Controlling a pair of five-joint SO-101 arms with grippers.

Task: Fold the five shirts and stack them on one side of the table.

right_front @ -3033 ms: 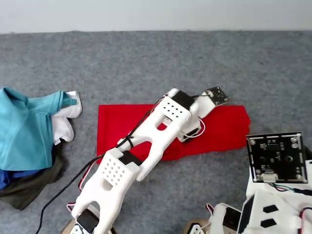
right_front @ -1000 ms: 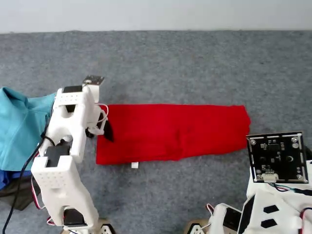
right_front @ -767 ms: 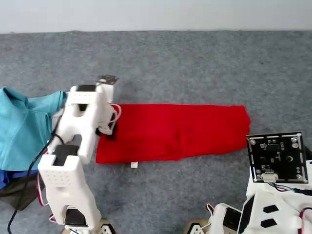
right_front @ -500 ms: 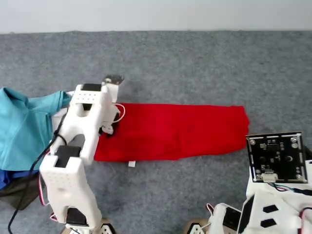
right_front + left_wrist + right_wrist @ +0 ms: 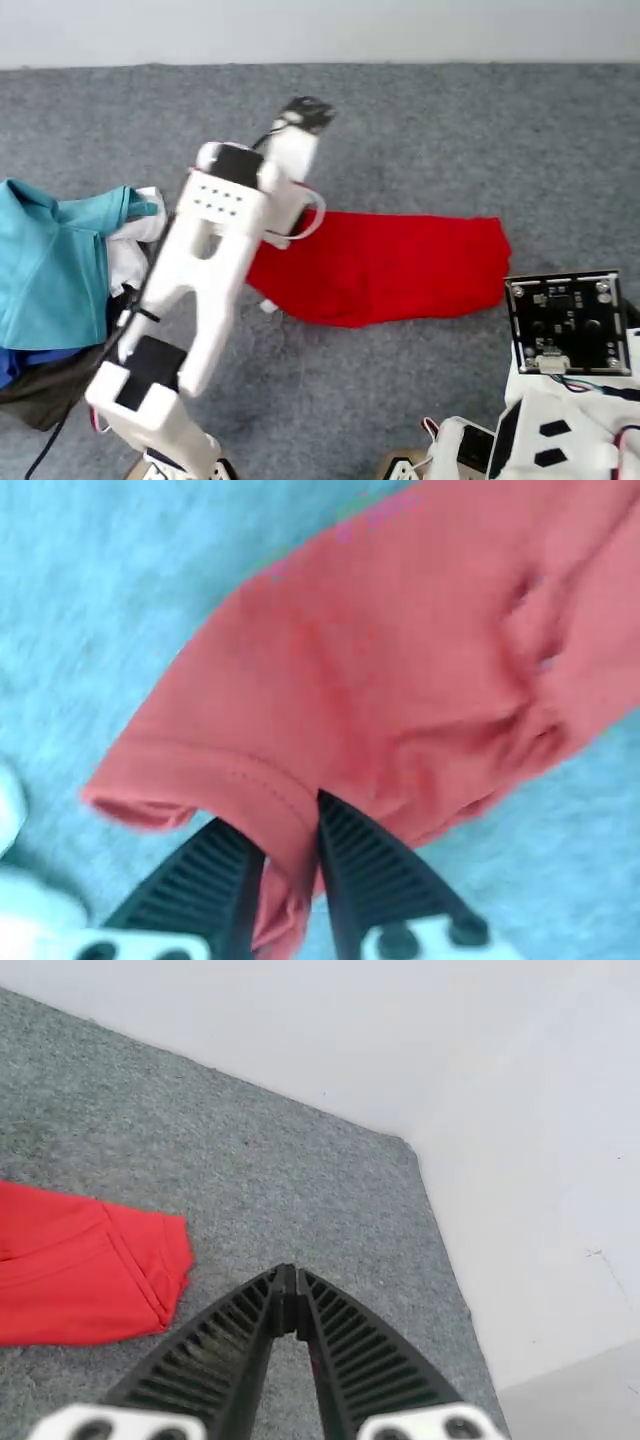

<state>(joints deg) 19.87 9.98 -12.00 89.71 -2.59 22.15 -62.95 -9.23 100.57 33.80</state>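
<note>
Clamps left jaws on edge of red shirt [image 5: 400, 265], lifted above grey worktop [image 5: 450, 130]; holds right jaws closed, empty.

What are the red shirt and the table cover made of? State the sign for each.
Red shirt: likely soft knit cloth, matte; it creases and drapes, with a stitched hem by the left gripper. Table cover: seemingly grey felt or short-pile carpet, matte; its surface looks fuzzy and speckled.
</note>
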